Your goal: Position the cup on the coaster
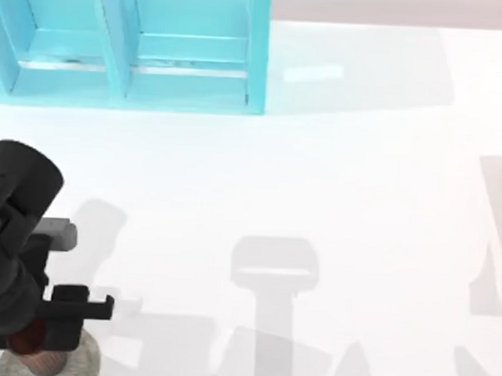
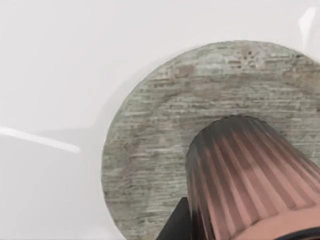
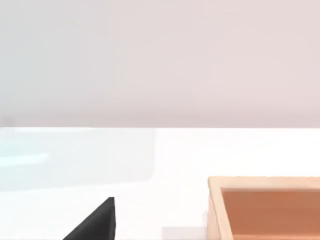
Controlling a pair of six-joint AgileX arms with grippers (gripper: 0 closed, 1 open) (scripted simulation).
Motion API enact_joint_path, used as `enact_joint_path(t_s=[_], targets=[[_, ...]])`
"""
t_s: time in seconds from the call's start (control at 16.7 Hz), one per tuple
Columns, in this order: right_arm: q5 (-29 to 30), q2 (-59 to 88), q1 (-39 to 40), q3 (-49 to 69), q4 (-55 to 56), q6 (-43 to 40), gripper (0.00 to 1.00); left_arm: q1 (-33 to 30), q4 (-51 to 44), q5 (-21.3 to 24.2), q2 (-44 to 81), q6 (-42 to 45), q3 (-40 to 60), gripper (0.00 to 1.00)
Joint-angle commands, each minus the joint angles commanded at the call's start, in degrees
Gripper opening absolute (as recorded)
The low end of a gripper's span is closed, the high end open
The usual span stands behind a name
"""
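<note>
My left hand (image 1: 57,334) grips the pinkish-tan ribbed cup (image 2: 245,180) over the mottled grey stone-like coaster (image 2: 165,140); releasing off-centre could tip it.

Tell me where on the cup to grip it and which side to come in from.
Grip the cup across its ribbed wall near the rim, coming from above. It stands upright over the coaster, and its wall widens toward the top, so a hold near the rim is less likely to slip. The left gripper is already above it at the table's near left.
</note>
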Motion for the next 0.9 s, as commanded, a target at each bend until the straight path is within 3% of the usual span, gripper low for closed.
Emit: enact_joint_path(t_s=[0.06, 0.84, 0.9], targets=[[0.00, 0.00, 0.00, 0.00, 0.00, 0.00, 1.00, 0.00, 0.00, 0.00, 0.00, 0.00, 0.00, 0.00], [0.00, 0.00, 0.00, 0.00, 0.00, 0.00, 1.00, 0.00, 0.00, 0.00, 0.00, 0.00, 0.00, 0.98], [0.00, 0.00, 0.00, 0.00, 0.00, 0.00, 1.00, 0.00, 0.00, 0.00, 0.00, 0.00, 0.00, 1.00]])
